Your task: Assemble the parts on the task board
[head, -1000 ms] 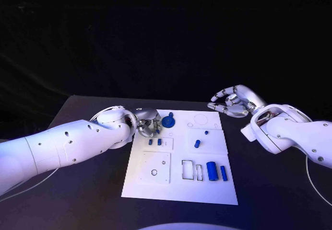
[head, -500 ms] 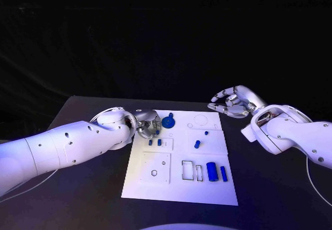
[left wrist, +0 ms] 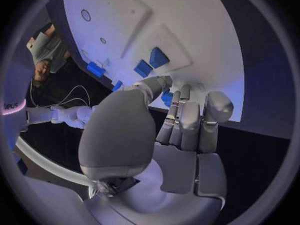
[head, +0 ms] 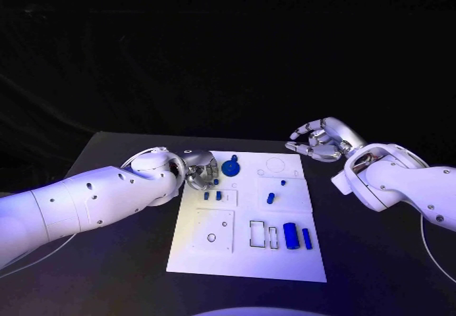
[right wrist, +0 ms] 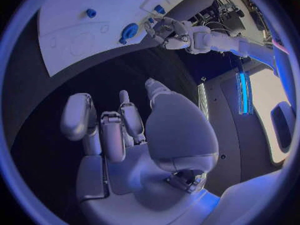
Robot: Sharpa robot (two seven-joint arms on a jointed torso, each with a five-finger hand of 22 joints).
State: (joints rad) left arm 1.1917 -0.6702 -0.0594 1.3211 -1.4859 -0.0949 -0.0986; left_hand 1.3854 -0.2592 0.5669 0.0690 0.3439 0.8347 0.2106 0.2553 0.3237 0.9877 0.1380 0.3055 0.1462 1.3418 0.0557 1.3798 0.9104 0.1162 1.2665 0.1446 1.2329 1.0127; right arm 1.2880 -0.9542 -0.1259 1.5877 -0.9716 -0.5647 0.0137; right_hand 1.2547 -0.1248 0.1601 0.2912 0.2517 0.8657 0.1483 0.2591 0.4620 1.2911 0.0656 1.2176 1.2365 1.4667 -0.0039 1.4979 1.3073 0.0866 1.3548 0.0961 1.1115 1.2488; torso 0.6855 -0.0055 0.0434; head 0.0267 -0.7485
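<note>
Several blue parts (head: 290, 235) on task board (head: 249, 257) | left hand (head: 202, 170) grip unclear | right hand (head: 318, 141) curled, empty

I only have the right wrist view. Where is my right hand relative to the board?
Observer: The right hand hovers off the board, past its far right corner, holding nothing.
Operator: I see the left hand at the board's edge. Has it got a part?
Observer: In the left wrist view a small blue part sits right at the left hand's fingertips. I cannot tell whether the hand is gripping it.
</note>
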